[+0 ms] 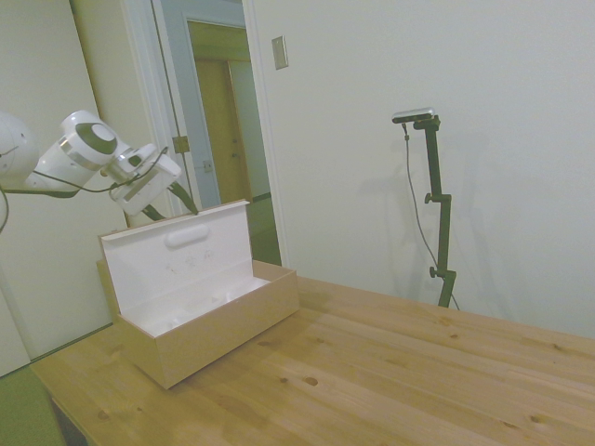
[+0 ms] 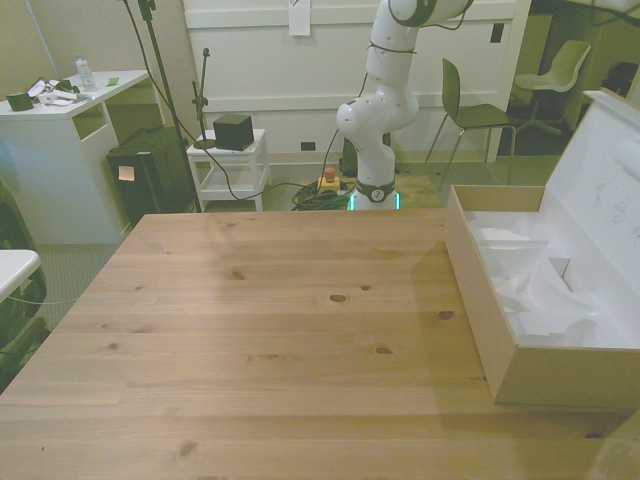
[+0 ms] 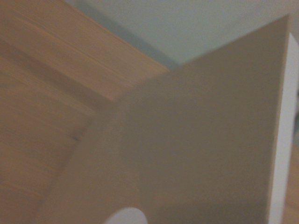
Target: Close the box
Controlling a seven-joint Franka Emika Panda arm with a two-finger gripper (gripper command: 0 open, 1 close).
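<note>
The long rectangular tan cardboard box (image 1: 218,325) stands open at the 9 o'clock side of the side view, on the light wooden surface (image 1: 390,372). In the front view the box (image 2: 480,300) lies at 3 o'clock, running past the frame edge. Its hinged lid (image 1: 177,255) stands upright, white inner face toward the box cavity. The cavity holds crumpled white paper (image 2: 545,300) and a white insert; no finer detail can be told.

The white robot arm's gripper (image 1: 181,203) sits behind the lid's top edge, at 10 o'clock in the side view. The dark fingers are partly hidden by the lid; they are released, not clenched.

The wrist view shows the lid's tan outer face (image 3: 196,154), blurred, with its white edge.

From the box toward 3 o'clock in the side view, the surface is bare wood.
</note>
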